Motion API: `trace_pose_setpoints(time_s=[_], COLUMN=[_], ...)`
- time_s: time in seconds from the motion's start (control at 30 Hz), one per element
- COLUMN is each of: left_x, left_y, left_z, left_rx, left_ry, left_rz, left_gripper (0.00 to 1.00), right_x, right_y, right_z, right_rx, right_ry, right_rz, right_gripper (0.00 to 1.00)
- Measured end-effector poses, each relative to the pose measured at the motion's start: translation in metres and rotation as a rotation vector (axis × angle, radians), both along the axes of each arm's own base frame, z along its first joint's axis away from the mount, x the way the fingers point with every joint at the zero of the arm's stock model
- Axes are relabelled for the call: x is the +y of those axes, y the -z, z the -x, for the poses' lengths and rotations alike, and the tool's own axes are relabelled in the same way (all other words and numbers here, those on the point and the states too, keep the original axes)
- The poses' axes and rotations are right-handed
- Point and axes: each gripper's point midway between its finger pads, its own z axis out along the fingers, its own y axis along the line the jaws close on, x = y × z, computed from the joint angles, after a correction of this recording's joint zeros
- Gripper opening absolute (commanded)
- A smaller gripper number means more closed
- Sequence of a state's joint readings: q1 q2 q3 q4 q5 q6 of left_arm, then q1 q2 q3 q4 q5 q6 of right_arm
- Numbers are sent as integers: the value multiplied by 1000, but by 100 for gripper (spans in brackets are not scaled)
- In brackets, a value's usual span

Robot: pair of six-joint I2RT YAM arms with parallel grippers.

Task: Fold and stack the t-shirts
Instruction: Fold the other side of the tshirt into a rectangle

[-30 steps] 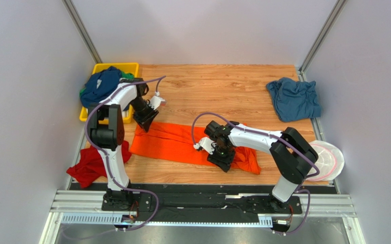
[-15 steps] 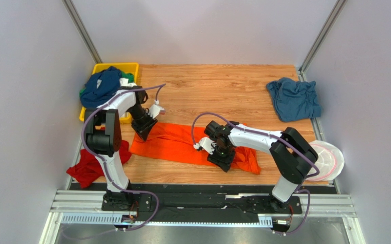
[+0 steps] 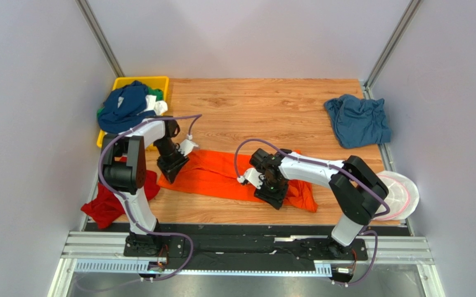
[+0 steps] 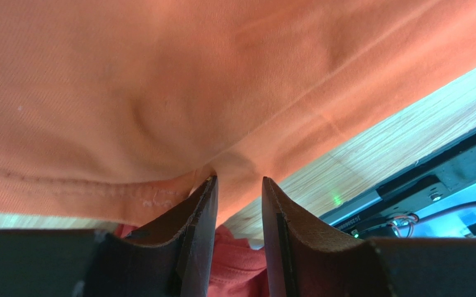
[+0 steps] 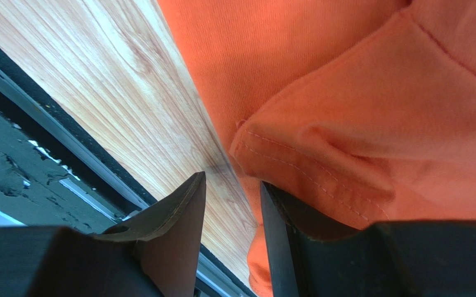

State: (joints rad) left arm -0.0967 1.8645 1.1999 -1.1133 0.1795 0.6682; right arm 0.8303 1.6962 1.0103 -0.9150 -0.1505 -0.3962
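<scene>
The left end effector [image 4: 238, 180], part open over the hem of the orange t-shirt [image 3: 221, 176], now sits nearer than a second ago, probably lining up for folding, while the right end effector [image 5: 232, 179] shows no clear grip.

Wood-grain bench [image 3: 265, 105]: orange t-shirt [image 3: 221, 173] spread lower middle, steel-blue t-shirt [image 3: 358, 120] crumpled upper right, red t-shirt [image 3: 107, 201] bunched at the lower-left edge, yellow tray [image 3: 153, 80] upper left, round disc [image 3: 401, 192] on the right edge.

Wooden tabletop [image 3: 265, 105], yellow plastic tray [image 3: 161, 80] at far left corner, round white-and-pink disc [image 3: 404, 197] at right edge
</scene>
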Motion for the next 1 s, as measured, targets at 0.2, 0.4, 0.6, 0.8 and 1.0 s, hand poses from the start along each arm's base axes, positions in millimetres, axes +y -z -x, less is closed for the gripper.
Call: trace_pose_setpoints(time_s=[0.2, 0.4, 0.6, 0.8, 1.0], left_x=[-6, -31, -63, -95, -115], left_y=[-21, -68, -91, -72, -60], left_z=[-6, -28, -50, -63, -84], left_rx=[-65, -209, -261, -219, -229], left_ry=[7, 7, 26, 50, 57], left_rz=[40, 184, 307, 336, 320], left_gripper=[50, 64, 66, 66, 65], right_x=[-7, -5, -3, -4, -5], right_y=[-8, -23, -27, -27, -27], right_z=[-6, -14, -18, -20, -21], right_rx=[-55, -118, -137, -153, -156], right_ry=[-1, 0, 0, 2, 2], right_rz=[15, -16, -25, -16, -13], right_gripper=[60, 78, 82, 82, 81])
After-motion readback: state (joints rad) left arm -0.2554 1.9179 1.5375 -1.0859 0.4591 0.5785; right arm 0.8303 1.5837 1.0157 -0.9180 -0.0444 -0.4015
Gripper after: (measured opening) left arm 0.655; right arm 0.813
